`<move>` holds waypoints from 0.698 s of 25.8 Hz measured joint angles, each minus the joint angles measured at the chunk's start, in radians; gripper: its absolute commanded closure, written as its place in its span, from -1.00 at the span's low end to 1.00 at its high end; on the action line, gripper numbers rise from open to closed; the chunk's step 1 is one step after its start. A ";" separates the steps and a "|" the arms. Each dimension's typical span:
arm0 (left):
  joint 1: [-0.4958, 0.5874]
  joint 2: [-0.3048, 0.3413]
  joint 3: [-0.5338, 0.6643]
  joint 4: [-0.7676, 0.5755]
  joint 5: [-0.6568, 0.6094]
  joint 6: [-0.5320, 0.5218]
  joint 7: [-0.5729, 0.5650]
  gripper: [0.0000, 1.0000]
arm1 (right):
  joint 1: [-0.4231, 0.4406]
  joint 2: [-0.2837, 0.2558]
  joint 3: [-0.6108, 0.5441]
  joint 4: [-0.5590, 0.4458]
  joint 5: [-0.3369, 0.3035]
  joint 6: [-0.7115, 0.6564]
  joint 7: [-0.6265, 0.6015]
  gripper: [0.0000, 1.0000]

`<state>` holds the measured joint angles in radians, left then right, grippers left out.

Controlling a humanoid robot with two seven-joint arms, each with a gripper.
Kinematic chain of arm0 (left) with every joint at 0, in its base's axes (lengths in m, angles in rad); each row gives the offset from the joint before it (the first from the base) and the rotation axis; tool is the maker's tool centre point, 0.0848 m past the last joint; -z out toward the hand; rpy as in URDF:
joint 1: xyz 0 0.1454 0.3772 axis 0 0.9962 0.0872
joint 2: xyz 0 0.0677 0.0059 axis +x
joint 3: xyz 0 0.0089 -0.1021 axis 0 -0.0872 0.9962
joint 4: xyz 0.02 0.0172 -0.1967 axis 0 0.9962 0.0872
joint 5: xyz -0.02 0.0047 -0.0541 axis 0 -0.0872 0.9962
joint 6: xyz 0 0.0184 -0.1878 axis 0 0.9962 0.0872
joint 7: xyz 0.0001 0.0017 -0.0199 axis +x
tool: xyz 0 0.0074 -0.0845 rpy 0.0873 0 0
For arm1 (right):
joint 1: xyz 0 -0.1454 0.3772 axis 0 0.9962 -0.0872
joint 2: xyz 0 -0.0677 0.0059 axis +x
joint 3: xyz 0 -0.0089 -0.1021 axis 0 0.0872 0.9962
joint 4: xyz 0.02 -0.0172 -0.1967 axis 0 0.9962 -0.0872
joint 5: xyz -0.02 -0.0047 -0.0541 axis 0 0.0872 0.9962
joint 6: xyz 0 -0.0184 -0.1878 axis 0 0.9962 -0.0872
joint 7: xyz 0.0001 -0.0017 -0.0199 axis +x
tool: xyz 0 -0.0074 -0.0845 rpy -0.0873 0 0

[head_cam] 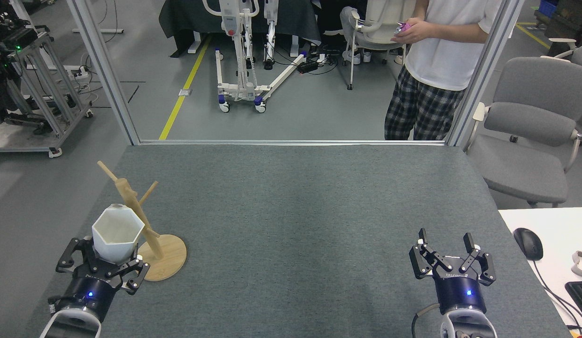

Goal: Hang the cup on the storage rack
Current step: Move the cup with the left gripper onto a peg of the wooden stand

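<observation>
The white faceted cup point(117, 234) is held in my left gripper point(108, 259) at the lower left, its hexagonal rim facing me. Its far side presses against the post of the storage rack point(136, 213), a light wooden mug tree on a round disc base point(171, 257). The rack's post leans a little to the left. The cup hides the rack's lower left peg. My right gripper point(448, 241) rests open at the lower right, holding nothing, far from both.
The grey felt table point(295, 211) ends at a metal frame point(291, 142) at the back. A person point(436, 70) stands beyond it at the right. A grey chair point(530, 136) and a white desk with a mouse point(528, 243) are at the right.
</observation>
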<state>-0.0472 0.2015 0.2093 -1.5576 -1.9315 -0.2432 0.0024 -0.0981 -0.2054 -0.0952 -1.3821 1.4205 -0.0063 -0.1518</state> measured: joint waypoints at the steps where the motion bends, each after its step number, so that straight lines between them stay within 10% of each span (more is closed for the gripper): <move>1: -0.001 0.000 -0.002 0.005 -0.001 0.000 0.000 1.00 | 0.000 0.000 0.000 0.000 0.000 0.000 0.000 -0.98; 6: -0.010 0.000 -0.005 0.030 -0.003 0.002 -0.002 -0.31 | 0.000 0.000 0.000 0.001 0.000 0.000 0.001 -0.98; 9: -0.013 -0.001 -0.005 0.034 -0.003 0.002 -0.003 -0.67 | 0.000 0.000 -0.001 0.001 0.000 0.000 0.002 -0.98; 18: -0.014 -0.014 -0.005 0.036 0.003 0.035 0.008 -0.97 | 0.001 0.000 -0.002 0.004 0.000 0.000 0.005 -0.98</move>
<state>-0.0613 0.1879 0.2040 -1.5216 -1.9280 -0.2082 0.0108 -0.0969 -0.2055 -0.0967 -1.3777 1.4205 -0.0065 -0.1467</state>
